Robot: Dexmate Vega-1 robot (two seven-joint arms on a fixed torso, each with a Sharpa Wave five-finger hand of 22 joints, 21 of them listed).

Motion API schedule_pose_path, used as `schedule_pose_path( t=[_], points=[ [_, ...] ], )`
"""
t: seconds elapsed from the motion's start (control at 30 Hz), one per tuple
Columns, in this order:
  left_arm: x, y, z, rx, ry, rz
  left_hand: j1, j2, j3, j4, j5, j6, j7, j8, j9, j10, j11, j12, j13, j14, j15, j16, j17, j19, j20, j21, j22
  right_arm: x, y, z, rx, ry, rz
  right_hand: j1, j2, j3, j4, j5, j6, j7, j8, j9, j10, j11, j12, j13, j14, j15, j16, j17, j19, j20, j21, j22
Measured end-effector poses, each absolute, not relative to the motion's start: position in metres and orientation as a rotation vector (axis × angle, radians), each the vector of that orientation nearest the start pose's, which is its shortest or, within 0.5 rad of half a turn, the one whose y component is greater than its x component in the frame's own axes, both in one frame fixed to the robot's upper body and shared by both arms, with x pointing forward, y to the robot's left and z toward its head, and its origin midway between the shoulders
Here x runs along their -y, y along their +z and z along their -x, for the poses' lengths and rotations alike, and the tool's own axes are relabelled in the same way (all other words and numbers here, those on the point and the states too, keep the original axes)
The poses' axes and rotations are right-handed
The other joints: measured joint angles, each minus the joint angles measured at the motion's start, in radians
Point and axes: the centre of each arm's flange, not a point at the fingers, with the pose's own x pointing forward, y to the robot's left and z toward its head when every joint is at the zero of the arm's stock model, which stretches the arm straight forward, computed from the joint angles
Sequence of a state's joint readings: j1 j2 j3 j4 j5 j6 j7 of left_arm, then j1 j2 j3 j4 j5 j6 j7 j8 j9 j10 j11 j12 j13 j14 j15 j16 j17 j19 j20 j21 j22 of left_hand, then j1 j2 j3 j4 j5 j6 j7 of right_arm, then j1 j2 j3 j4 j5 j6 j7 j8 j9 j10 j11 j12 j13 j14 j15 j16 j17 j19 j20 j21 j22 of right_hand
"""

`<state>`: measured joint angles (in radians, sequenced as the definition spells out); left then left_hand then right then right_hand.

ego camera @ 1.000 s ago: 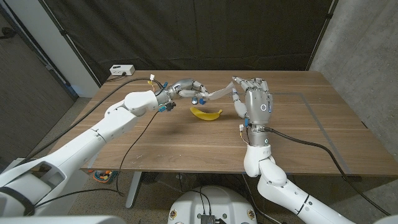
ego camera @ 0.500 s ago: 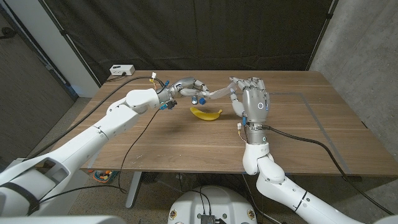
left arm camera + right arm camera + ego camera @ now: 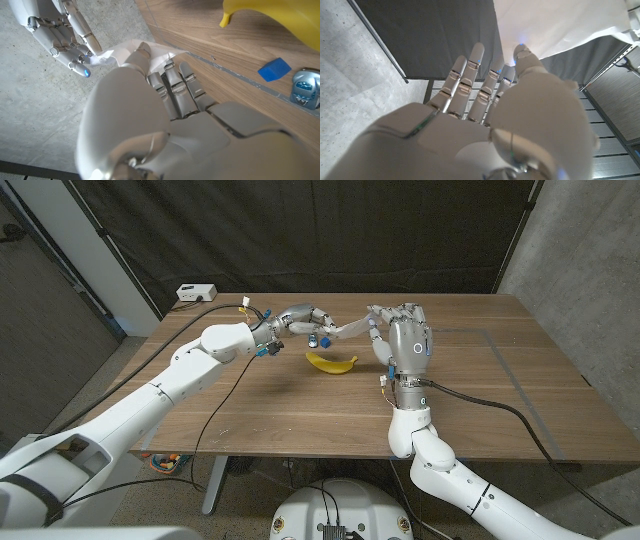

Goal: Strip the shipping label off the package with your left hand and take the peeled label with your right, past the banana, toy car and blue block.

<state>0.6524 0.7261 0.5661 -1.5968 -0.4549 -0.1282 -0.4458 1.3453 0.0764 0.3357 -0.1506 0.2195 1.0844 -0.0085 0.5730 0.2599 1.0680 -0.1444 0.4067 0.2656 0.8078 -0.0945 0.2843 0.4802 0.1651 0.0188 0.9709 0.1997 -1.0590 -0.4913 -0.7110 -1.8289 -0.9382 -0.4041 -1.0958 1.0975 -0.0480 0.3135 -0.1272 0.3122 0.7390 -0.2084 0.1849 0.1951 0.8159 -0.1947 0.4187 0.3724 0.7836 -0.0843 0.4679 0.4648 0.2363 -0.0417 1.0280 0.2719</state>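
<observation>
A white label sheet [image 3: 348, 329] hangs in the air, stretched between my two hands above the table's far middle. My left hand [image 3: 298, 318] grips one end with curled fingers [image 3: 172, 82], and the sheet [image 3: 125, 50] sticks out past them. My right hand [image 3: 402, 336] stands upright and is still partly open around the other end; its thumb [image 3: 525, 57] presses on the sheet [image 3: 560, 25] while the other fingers stay spread. The yellow banana [image 3: 332, 362] lies on the table just under the sheet. The blue block [image 3: 274, 69] and the small toy car [image 3: 305, 87] sit below my left hand. No separate package can be made out.
The wooden table [image 3: 500, 400] has bare board to the right and in front of the banana. A white power box [image 3: 195, 292] with a cable sits at the far left corner. Black curtains hang behind the table.
My right hand has shifted slightly left toward my left hand, and the sheet stays stretched between them. The left arm has barely moved.
</observation>
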Motion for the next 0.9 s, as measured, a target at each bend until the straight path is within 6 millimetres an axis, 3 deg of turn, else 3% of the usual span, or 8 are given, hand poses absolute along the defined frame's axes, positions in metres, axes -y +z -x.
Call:
schedule_pose_path(
  t=[0.07,0.2,0.27,0.63,0.9],
  points=[
    [-0.1830,0.0564,-0.5911,0.625,-0.776,-0.591,0.000,0.000,0.000,0.000,0.000,0.000,0.000,0.000,0.001,0.000,0.000,0.000,0.000,0.000,0.000,-0.004,0.000,0.000,0.000,0.006,0.000,0.1310,-0.0562,-0.4748,1.237,-0.818,0.991,-0.007,-0.006,-0.003,0.003,0.010,-0.046,0.001,-0.007,0.000,-0.015,-0.002,-0.005,0.007,0.002,-0.001,-0.007,-0.001,-0.007,0.001,0.014,0.001],
    [-0.1832,0.0561,-0.5920,0.624,-0.779,-0.582,-0.002,-0.001,0.007,-0.001,0.000,0.000,0.000,0.000,0.003,0.000,0.000,0.000,0.000,0.000,0.000,-0.004,0.005,-0.004,0.004,0.008,0.000,0.1309,-0.0563,-0.4742,1.250,-0.826,0.975,-0.009,-0.008,-0.016,-0.001,0.031,0.070,0.005,0.051,0.007,0.019,0.000,0.014,0.027,0.014,-0.007,-0.015,0.012,-0.007,0.001,0.041,-0.014],
    [-0.1833,0.0562,-0.5923,0.625,-0.780,-0.580,-0.002,-0.001,0.007,-0.001,0.000,0.000,0.000,0.000,0.003,0.000,0.000,0.000,0.000,0.000,0.000,-0.004,0.005,-0.004,0.004,0.008,0.000,0.1298,-0.0563,-0.4731,1.264,-0.825,0.970,-0.009,-0.008,-0.016,-0.001,0.032,0.103,0.003,0.062,0.008,0.035,0.000,0.022,0.033,0.022,-0.008,-0.015,0.018,-0.007,0.001,0.048,-0.020],
    [-0.1837,0.0573,-0.5942,0.624,-0.786,-0.557,-0.012,-0.004,0.010,0.001,0.000,0.000,0.000,0.000,0.008,0.000,0.000,0.000,0.000,0.000,0.000,-0.007,0.009,-0.004,0.004,0.017,0.000,0.1300,-0.0575,-0.4732,1.283,-0.838,0.957,0.012,0.013,-0.027,-0.012,0.039,0.214,0.006,0.089,0.008,0.063,-0.001,0.040,0.056,0.039,-0.014,-0.015,0.040,-0.007,0.001,0.075,-0.035],
    [-0.1847,0.0574,-0.5937,0.627,-0.787,-0.550,-0.017,-0.004,0.012,0.001,-0.003,0.000,0.000,0.000,0.008,0.000,0.000,0.000,0.000,0.000,0.000,-0.017,0.014,-0.013,0.002,0.021,0.000,0.1313,-0.0578,-0.4749,1.277,-0.844,0.953,0.016,0.017,-0.032,-0.006,0.039,0.278,0.007,0.104,0.006,0.075,0.001,0.048,0.066,0.042,-0.017,-0.015,0.048,-0.007,0.001,0.094,-0.044]
  ],
)
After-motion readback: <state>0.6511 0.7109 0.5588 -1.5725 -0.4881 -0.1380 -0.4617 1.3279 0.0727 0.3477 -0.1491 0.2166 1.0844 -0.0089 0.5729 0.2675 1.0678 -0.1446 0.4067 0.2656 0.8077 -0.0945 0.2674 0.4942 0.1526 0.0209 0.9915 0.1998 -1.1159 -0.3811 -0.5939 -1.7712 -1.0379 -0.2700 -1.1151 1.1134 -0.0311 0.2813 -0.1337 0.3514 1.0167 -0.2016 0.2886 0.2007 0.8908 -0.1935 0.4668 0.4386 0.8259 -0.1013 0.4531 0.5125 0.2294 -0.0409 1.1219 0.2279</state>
